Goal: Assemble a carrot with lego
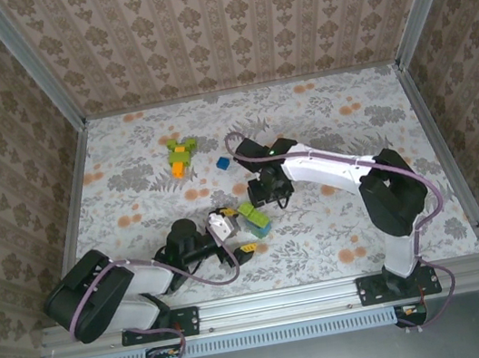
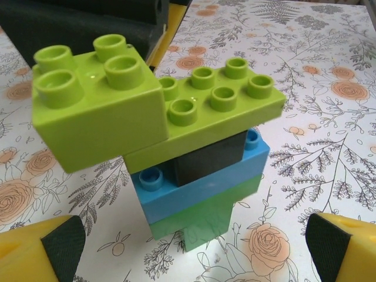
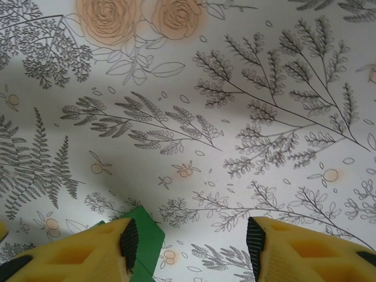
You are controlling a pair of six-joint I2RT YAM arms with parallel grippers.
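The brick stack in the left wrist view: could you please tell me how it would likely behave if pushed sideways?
The stack looks top-heavy: its light green bricks overhang a narrower green base, so it would probably tip rather than slide. Its glossy plastic suggests it is stiff, light and somewhat slippery.

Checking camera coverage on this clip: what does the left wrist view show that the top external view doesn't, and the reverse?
Left wrist: the stack's layers, two light green bricks over black, blue and green, framed by the open left pincer's yellow fingers. Top external: a green and orange cluster, a loose blue brick, the right arm near the stack. Shared: the stack and the floral table.
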